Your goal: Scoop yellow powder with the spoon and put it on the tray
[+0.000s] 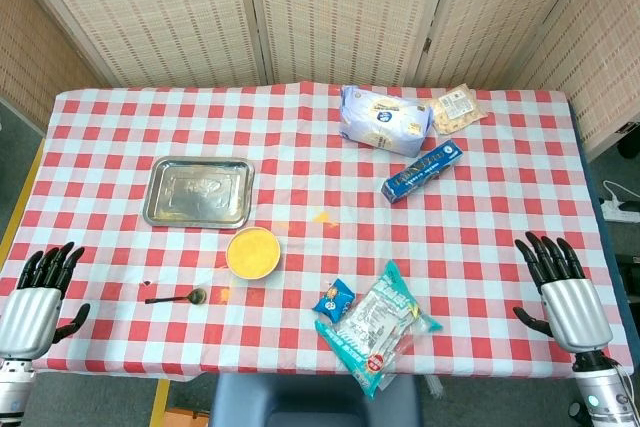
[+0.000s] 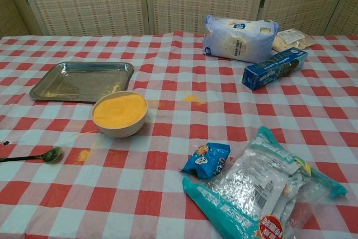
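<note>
A white bowl full of yellow powder stands near the table's front, left of centre. The metal tray lies just behind it to the left. A dark spoon lies flat on the cloth in front of and left of the bowl, bowl end toward the right. My left hand hovers at the table's front left corner, fingers spread, holding nothing. My right hand is at the front right edge, fingers spread and empty. Neither hand shows in the chest view.
Small spills of yellow powder mark the cloth. A blue snack pouch and a teal-and-clear bag lie front right. A white-blue bag, a blue box and a tan packet sit at the back right.
</note>
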`<state>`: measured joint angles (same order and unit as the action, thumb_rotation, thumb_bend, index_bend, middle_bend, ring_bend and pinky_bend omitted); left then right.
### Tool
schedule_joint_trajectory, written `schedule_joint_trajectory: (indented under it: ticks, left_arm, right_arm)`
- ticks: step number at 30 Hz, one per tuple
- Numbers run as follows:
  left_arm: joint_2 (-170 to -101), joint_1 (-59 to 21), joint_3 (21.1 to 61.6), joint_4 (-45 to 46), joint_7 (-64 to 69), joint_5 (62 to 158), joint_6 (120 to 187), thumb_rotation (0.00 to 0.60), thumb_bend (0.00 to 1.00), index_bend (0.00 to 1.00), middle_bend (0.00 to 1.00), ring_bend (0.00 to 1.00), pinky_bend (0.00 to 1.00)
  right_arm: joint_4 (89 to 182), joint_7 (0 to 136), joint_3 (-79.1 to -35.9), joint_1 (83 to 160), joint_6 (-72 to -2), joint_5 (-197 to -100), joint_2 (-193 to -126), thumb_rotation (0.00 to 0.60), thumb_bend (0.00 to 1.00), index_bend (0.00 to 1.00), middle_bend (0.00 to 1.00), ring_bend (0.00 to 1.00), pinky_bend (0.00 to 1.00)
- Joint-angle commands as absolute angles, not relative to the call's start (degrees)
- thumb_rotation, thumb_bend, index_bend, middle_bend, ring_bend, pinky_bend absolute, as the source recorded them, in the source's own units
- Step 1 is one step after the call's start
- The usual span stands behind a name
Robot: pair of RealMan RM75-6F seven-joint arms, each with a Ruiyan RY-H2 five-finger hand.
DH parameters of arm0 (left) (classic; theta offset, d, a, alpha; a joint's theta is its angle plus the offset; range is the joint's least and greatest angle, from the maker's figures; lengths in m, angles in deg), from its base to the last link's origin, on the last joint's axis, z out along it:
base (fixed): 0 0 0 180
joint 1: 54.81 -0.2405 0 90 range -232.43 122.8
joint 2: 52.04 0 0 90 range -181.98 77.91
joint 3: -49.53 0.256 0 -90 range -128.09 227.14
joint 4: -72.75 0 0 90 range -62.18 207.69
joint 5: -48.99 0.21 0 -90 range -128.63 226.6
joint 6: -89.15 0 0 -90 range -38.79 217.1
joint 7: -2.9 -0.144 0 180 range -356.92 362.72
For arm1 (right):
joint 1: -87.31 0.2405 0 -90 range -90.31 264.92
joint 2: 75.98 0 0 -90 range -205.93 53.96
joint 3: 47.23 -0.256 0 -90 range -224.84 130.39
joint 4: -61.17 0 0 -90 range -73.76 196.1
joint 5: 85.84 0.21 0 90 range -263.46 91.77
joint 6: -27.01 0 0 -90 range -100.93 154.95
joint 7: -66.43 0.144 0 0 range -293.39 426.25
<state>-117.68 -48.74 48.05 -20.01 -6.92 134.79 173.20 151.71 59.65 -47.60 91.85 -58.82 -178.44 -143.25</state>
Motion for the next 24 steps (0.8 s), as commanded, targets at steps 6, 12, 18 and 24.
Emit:
schedule_joint_trajectory:
  ticks: [6,12,18,24]
  left_arm:
    - [-117.27,-47.3,50.33,-19.71,-2.11,138.84,170.23,0.6,0.35,0.0,0.0,0.0,0.04]
    - [-121.93,-44.32,50.77,-15.86,-2.07,140.37,165.78,0.6,0.34,0.02,0.0,0.0,0.06]
    - [-125.66,-41.56,50.73,-15.64,-0.64,139.14,160.65,0.6,0.35,0.21,0.0,0.0,0.02]
    - [-129.07,-39.29,49.04,-15.29,-3.47,135.49,156.96,0.6,0.35,0.24,0.0,0.0,0.01]
  right_arm:
    - [151.8,59.57,-47.6,91.18,-60.7,-179.17,-143.61,0.6,0.05,0.0,0.0,0.0,0.0]
    - [151.54,60.16,-47.35,91.66,-59.55,-179.3,-143.27,0.6,0.05,0.0,0.0,0.0,0.0]
    - [151.43,61.38,-47.36,91.6,-59.91,-179.55,-142.81,0.6,0.05,0.0,0.0,0.0,0.0]
    - [151.47,62.67,-47.5,91.58,-59.99,-179.32,-142.25,0.6,0.05,0.0,0.0,0.0,0.0]
